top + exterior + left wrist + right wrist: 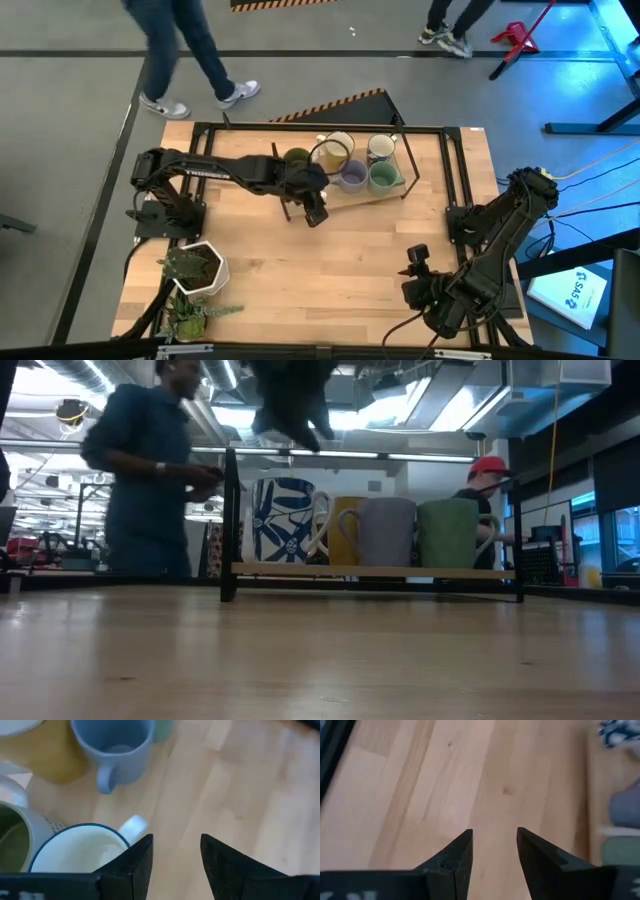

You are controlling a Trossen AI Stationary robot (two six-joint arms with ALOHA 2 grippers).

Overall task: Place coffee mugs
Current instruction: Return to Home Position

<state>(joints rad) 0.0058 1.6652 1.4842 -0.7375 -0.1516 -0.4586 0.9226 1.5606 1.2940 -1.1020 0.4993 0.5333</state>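
Several mugs stand upright on a low wooden rack (370, 571) at the table's far side. In the low view a blue-patterned white mug (285, 520), a yellow one (345, 530), a lavender one (388, 532) and a teal-green one (450, 532) stand in a row. The high view adds an olive mug (297, 158) and a white mug (380, 148). My left gripper (176, 855) is open and empty, raised just near of the rack beside the patterned mug (82, 852). My right gripper (494, 850) is open and empty over bare wood at the near right.
A white hexagonal plant pot (200, 268) with greenery sits at the table's near left corner. The rack's black frame (408, 165) borders the mugs. Bare wood (340, 255) spreads across the table's middle. People (150, 480) stand beyond the far edge.
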